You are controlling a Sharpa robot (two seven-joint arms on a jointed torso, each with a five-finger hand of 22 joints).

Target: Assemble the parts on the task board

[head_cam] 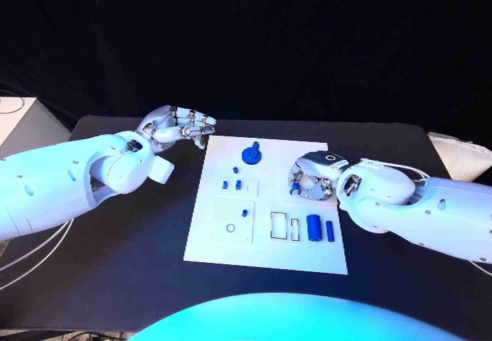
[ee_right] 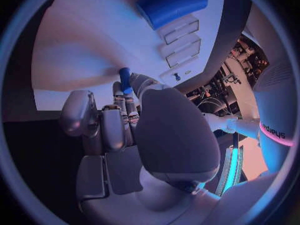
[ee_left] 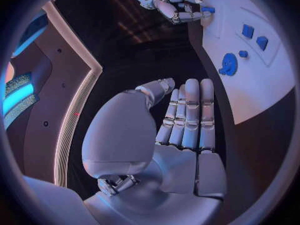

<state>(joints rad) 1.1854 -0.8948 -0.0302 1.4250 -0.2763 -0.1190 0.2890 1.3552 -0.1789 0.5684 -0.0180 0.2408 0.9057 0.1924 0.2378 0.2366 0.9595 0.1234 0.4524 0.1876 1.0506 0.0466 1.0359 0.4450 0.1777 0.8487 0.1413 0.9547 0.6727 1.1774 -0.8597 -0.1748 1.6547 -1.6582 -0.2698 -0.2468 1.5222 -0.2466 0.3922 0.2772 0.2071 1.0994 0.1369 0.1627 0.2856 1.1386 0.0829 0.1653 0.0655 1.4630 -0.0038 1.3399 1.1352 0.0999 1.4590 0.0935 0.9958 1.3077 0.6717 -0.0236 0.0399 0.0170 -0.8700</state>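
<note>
I am pinching a small blue peg (ee_right: 125, 78) in my right hand (head_cam: 311, 179), holding it low over the board (head_cam: 269, 249) near its right edge so it can seat. My left hand (head_cam: 176, 126) is waiting off the board's left corner, fingers loose, holding nothing.

The board (head_cam: 269, 249) lies mid-table (head_cam: 123, 284). The left hand (head_cam: 176, 128) is beside its far left corner, the right hand (head_cam: 311, 181) over its right edge.

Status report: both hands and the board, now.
Left hand open, off the task board's far left corner. Right hand over the board, pinching a small blue part. Nothing in the way.
</note>
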